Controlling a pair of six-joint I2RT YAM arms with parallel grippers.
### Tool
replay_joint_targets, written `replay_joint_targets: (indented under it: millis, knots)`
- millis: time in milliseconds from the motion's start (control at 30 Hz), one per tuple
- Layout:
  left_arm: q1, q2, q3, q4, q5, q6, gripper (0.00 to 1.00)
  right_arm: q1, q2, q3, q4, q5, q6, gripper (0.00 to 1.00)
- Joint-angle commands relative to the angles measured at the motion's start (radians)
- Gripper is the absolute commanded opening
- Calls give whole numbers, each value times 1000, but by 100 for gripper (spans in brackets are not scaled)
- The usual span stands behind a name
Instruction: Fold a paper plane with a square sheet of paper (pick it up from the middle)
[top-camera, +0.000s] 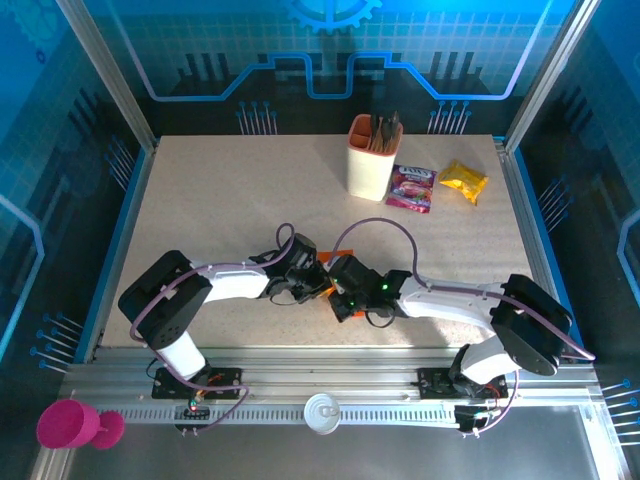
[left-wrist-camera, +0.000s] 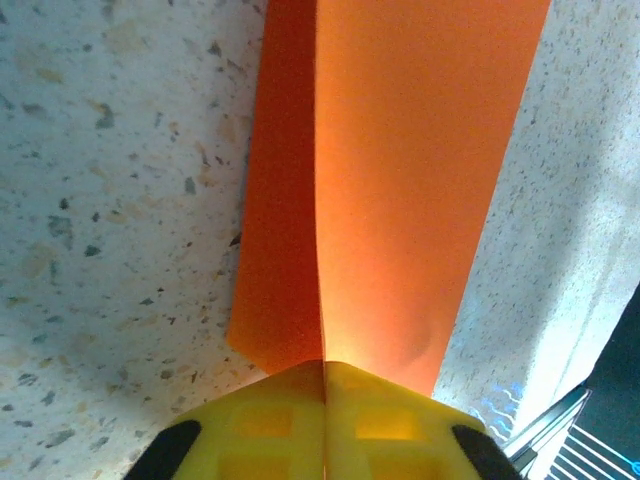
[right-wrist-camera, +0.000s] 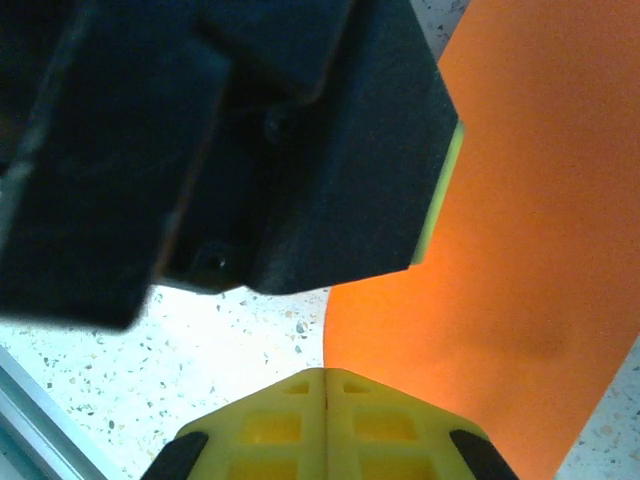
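Orange paper (left-wrist-camera: 400, 150) clamped, left gripper (left-wrist-camera: 323, 366); overhead: cup (top-camera: 369, 165).

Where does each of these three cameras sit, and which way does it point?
Top: above and behind the robot, looking down on the table; left arm and right arm meet at the paper.
Left wrist: on the left arm, looking along the left pincer, shut on the paper.
Right wrist: on the right arm, looking along the right pincer; the left pincer's black body looms close.
Both wrist views share the paper and table.
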Motion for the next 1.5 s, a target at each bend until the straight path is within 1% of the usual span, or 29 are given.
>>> replay_joint_targets:
  millis: [0,67,100,167,267,367,467,600,767,933,1133,1467]
  knots:
    - [30,-44,30,-79,30,79,24,-36,9,19,-17,-74,-39,0]
    - [54,-85,16,-107,36,114,38,-52,10,17,-12,-108,-52,0]
    - [72,-106,11,-124,51,133,40,-60,12,15,-11,-123,-58,0]
    - [100,-141,10,-157,63,171,44,-68,14,15,-7,-145,-67,0]
    - [141,-160,45,-203,77,230,44,-74,24,15,-3,-167,-68,0]
    - [169,-112,129,-219,123,286,41,-76,35,11,9,-185,-59,0]
    - [170,-14,247,-253,174,347,36,-76,46,6,24,-197,-48,0]
    - [168,114,360,-263,222,388,29,-76,54,4,39,-212,-36,0]
    - [164,240,449,-264,278,422,22,-76,58,10,45,-226,-24,0]
    - [156,305,483,-282,299,452,19,-78,67,26,41,-233,-25,0]
    - [155,343,494,-312,298,494,13,-112,83,47,41,-266,-38,0]
    - [155,392,530,-405,258,582,5,-178,113,81,12,-318,-88,0]
